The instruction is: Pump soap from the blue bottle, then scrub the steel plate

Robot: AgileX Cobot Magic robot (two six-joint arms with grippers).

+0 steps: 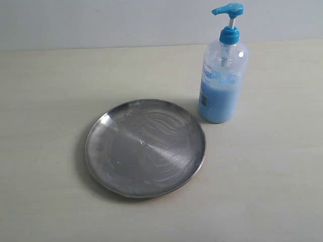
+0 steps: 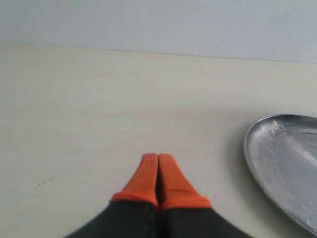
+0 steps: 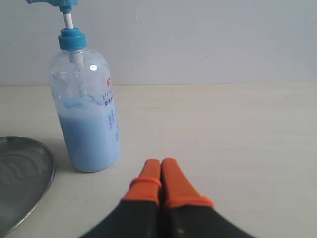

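Observation:
The steel plate (image 1: 145,147) lies flat on the pale table, shiny grey with streaky swirl marks; its rim also shows in the left wrist view (image 2: 282,163) and the right wrist view (image 3: 25,173). The blue bottle (image 1: 222,80) stands upright just beyond the plate's right side, about half full of light-blue liquid, pump head up (image 3: 86,109). No blob of soap shows on the plate. My left gripper (image 2: 158,158) is shut and empty, over bare table beside the plate. My right gripper (image 3: 161,162) is shut and empty, a short way from the bottle's base. Neither arm appears in the exterior view.
The pale table (image 1: 50,91) runs back to a plain grey wall (image 1: 101,20). Nothing else stands on it in these views.

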